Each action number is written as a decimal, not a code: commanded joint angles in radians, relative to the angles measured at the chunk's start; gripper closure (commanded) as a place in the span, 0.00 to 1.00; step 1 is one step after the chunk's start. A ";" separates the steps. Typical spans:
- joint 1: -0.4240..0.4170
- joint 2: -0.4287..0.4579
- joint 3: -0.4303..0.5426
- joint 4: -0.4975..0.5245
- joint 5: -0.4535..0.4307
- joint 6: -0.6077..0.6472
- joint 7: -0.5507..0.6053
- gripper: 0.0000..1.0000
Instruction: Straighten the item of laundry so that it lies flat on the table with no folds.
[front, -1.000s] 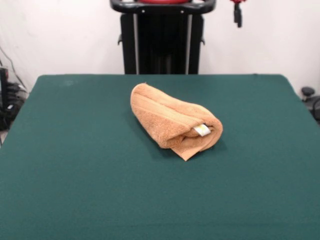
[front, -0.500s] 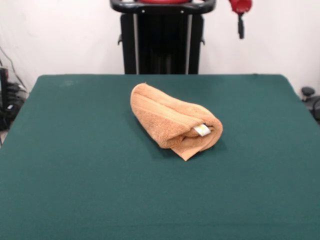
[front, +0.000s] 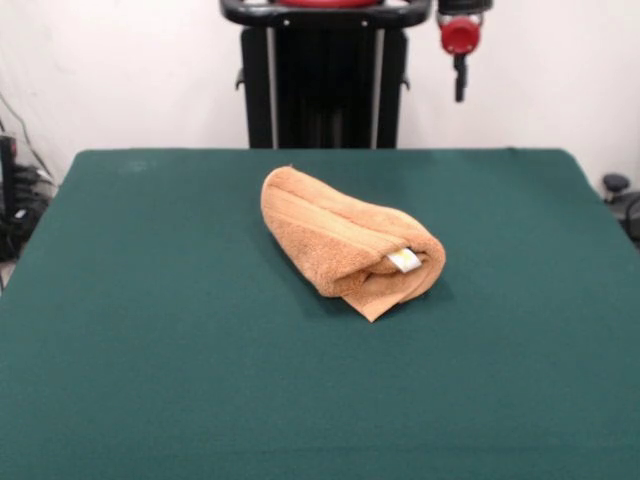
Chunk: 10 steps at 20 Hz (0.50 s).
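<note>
The item of laundry (front: 340, 238), an orange-tan terry towel, lies rolled and folded over on itself near the middle of the dark green table (front: 150, 330). Its small white tag (front: 404, 260) with yellow print shows at the right end of the roll, and a pointed corner sticks out below it. My gripper (front: 460, 88) hangs from a red wrist high above the table's far edge, up and to the right of the towel and well apart from it. It holds nothing.
Behind the far edge stands the black pedestal (front: 325, 80). Cables and dark gear sit off the left edge (front: 15, 200), and a small dark object (front: 615, 185) off the right edge.
The gripper has come down and shifted left along the top of the picture, now nearer the pedestal. The towel has not moved.
</note>
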 joint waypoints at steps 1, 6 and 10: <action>-0.081 0.043 0.085 -0.096 0.014 0.020 -0.043 0.00; -0.121 0.030 0.104 -0.106 -0.008 0.004 -0.057 0.00; -0.182 0.040 0.157 -0.094 -0.003 0.019 -0.104 0.00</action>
